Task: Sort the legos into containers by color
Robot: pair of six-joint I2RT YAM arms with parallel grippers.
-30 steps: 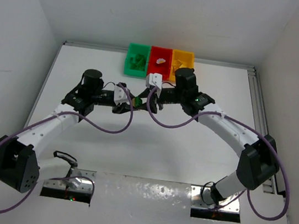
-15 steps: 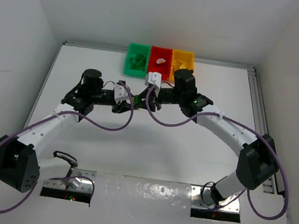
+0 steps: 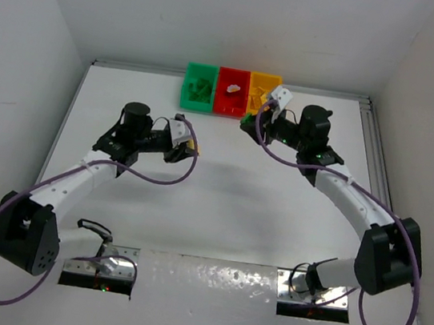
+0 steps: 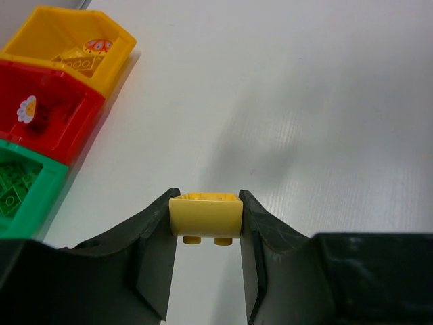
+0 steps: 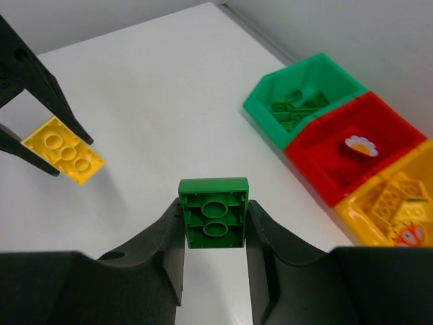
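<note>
My left gripper [image 4: 206, 205] is shut on a yellow brick [image 4: 206, 215] and holds it above the table; it also shows in the top view [image 3: 188, 146]. My right gripper [image 5: 214, 210] is shut on a green brick [image 5: 214, 214], underside toward the camera, held above the table just in front of the bins [image 3: 247, 122]. The green bin [image 3: 198, 87], red bin [image 3: 231, 92] and yellow bin [image 3: 264, 91] stand side by side at the back. The green bin [image 5: 304, 101] holds green bricks; the yellow bin [image 4: 67, 47] holds yellow ones.
The red bin [image 5: 352, 149] holds a white flower piece [image 5: 360, 145]. White walls close in the table on the left, back and right. A metal rail [image 3: 378, 165] runs along the right edge.
My right gripper has swung from the table's middle to the right and back toward the bins, carrying the green brick. My left gripper stays near its place, holding the yellow brick.
</note>
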